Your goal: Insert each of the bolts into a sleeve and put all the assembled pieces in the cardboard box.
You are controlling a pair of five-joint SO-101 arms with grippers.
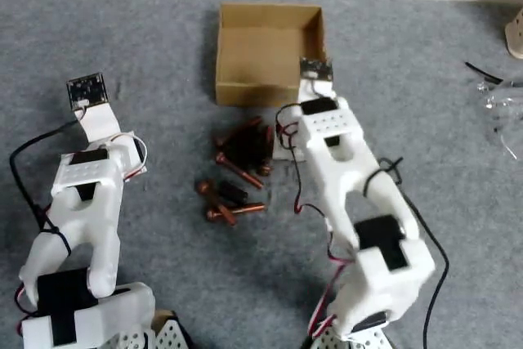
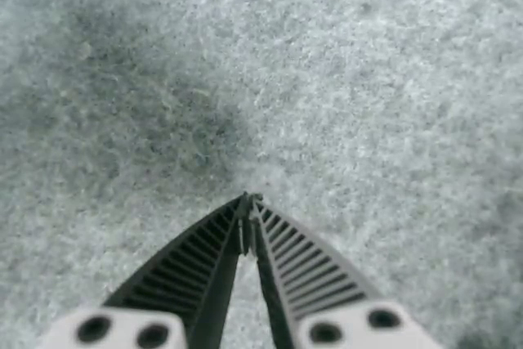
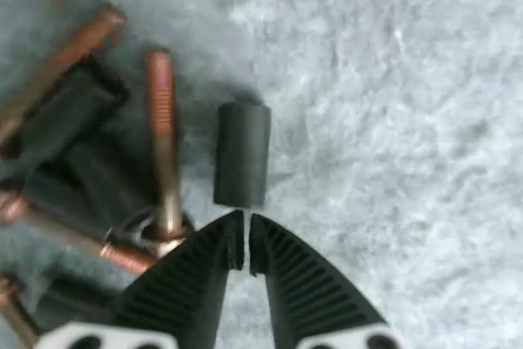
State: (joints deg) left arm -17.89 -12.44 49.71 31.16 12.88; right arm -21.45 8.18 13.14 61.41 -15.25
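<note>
A grey, felt-covered table (image 1: 409, 145) carries everything. On it sits a cardboard box (image 1: 253, 92), with copper bolts (image 1: 239, 170) and black sleeves (image 1: 249, 146) jumbled nearby.

Copper bolts (image 1: 238, 170), black sleeve (image 3: 242, 154), grey carpet (image 1: 425, 104)

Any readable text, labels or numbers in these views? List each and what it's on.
No readable text in any view.
Box: plain cardboard, no print seen.
Left board and right board on the arms' wrists: tiny marks, too small to read.
Bolts and sleeve: no markings visible.
</note>
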